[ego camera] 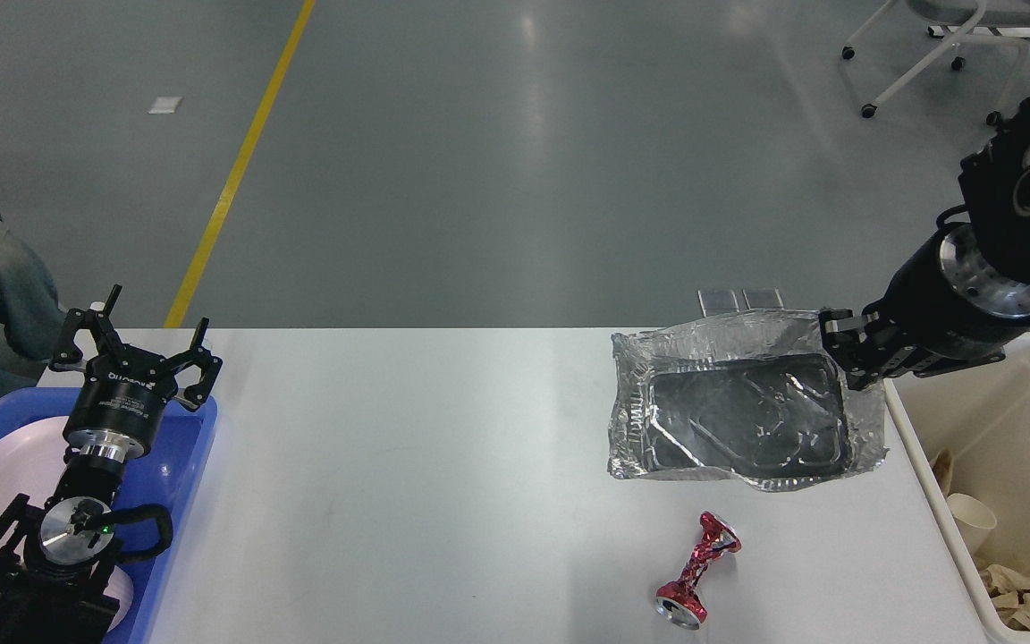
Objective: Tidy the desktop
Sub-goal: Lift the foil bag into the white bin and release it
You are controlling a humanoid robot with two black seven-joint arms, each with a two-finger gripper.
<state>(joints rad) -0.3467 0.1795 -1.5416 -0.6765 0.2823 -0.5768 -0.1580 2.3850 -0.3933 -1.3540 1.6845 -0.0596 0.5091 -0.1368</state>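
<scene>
The white desktop (408, 465) fills the lower half of the head view. A crumpled silver foil tray (743, 411) hangs over its right part, open side towards me. My right gripper (848, 353) is shut on the tray's right rim, just left of the cream bin. A crushed red can (698, 568) lies on the desktop below the tray. My left gripper (135, 344) stands open above the far edge of the blue tray, holding nothing.
A blue tray (189, 447) with a white plate (5, 474) sits at the left edge, under my left arm. A cream bin (1007, 447) with a paper cup (969, 519) and scraps stands off the right end. A chair base (935, 54) is far back.
</scene>
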